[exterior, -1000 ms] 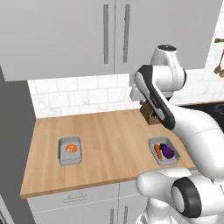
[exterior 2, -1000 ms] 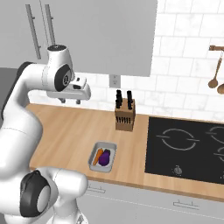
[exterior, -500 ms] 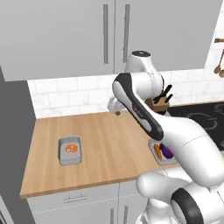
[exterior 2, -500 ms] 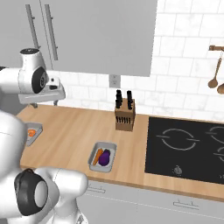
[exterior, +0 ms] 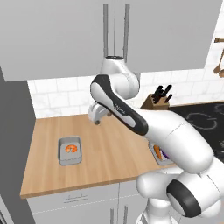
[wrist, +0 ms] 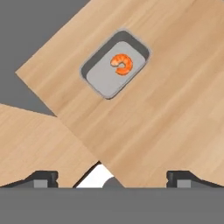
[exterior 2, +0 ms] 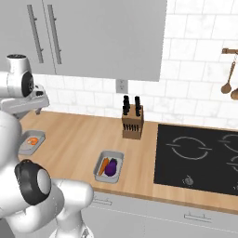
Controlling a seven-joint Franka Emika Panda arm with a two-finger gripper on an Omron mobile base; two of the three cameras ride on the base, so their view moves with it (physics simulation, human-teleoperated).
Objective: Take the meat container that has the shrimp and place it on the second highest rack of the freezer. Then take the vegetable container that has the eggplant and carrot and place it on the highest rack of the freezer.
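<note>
The meat container is a grey tray on the wooden counter's left part, holding a small curled orange shrimp. In the hand view the meat container lies ahead and above my finger tips, with the shrimp inside. My gripper hangs above the counter, behind and to the right of that tray, open and holding nothing. The vegetable container sits near the front edge with the dark-purple eggplant and the orange carrot. The freezer's shelves and door are out of view.
A knife block stands by the tiled wall. A black cooktop lies at the right, with wooden utensils hanging above it. White wall cupboards hang over the counter. A tall dark grey side bounds the counter's left end.
My arm has swung left, from above the vegetable container over to the counter's left half near the shrimp tray. Neither tray has moved.
</note>
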